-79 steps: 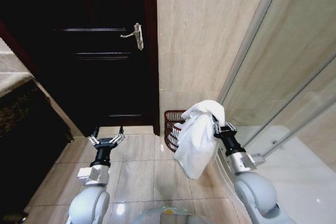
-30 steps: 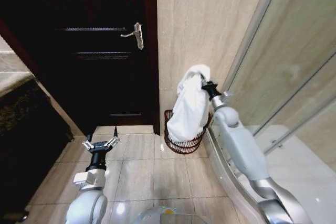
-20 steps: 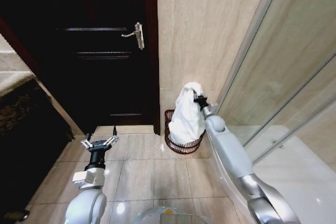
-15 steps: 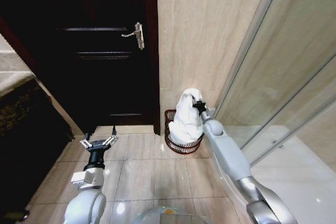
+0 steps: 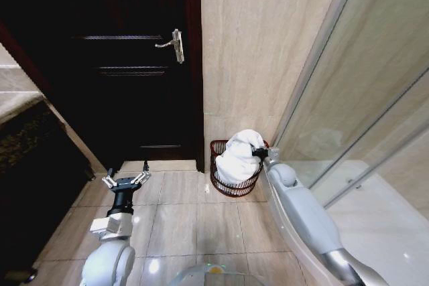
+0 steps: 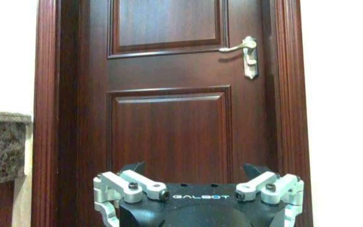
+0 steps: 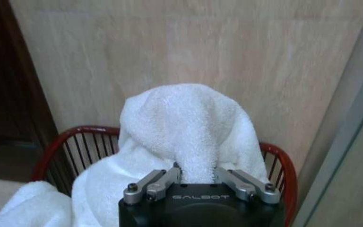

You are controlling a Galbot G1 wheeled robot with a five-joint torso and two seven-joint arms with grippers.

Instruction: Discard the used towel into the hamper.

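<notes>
White towel [image 5: 240,155] in my right gripper [image 7: 197,176], red-brown ribbed hamper [image 5: 219,173], dark mahogany door [image 6: 175,104], beige marbled wall [image 5: 261,45].

A: Hamper [image 5: 231,171] position?
B: On floor against the wall, in the corner between door [image 5: 127,65] on its left and glass panel [image 5: 362,98] on its right.
A: Towel [image 5: 240,155]?
B: Heaped in hamper, rising above rim, right gripper [image 5: 260,155] at its right side. Left gripper [image 5: 125,181] well apart, before the door.
</notes>
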